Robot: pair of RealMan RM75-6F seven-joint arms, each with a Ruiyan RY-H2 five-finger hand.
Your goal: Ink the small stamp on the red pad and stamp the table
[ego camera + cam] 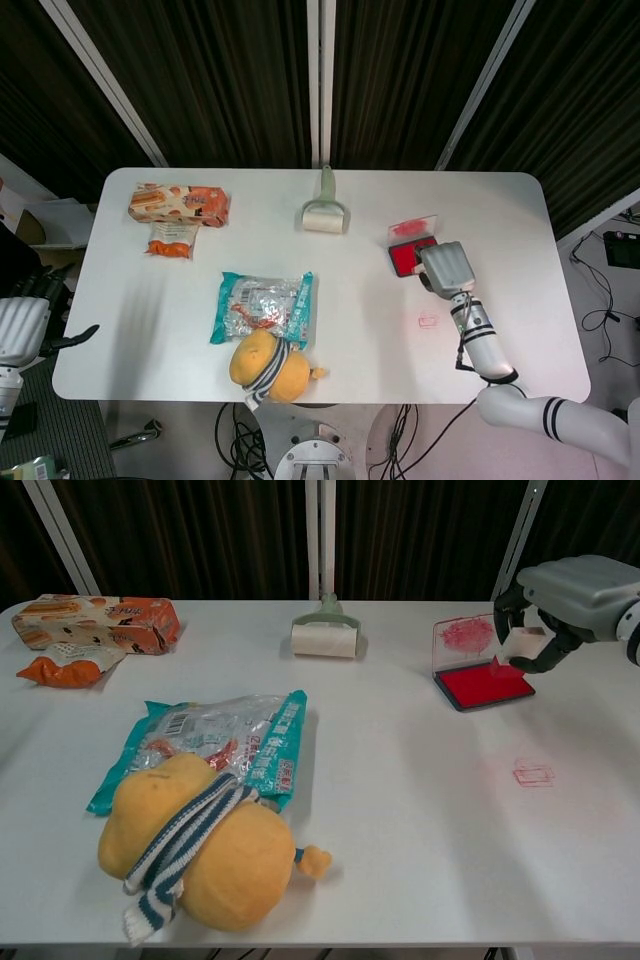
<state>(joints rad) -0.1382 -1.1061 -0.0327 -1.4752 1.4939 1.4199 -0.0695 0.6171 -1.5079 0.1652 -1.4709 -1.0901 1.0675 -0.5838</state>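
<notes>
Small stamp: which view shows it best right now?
Chest view. The small stamp shows from the side, pinched in the right hand, lifted clear above the red pad. In the head view the hand covers it from above, so the stamp is hidden.

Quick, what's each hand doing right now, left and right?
Left hand: off the table's left edge, holding nothing, fingers apart.
Right hand: holding the small stamp lifted above the red pad.

Small white stamp (524, 645) gripped in right hand (565, 595), raised above open red pad (483, 685) at table's 2 o'clock.
</notes>
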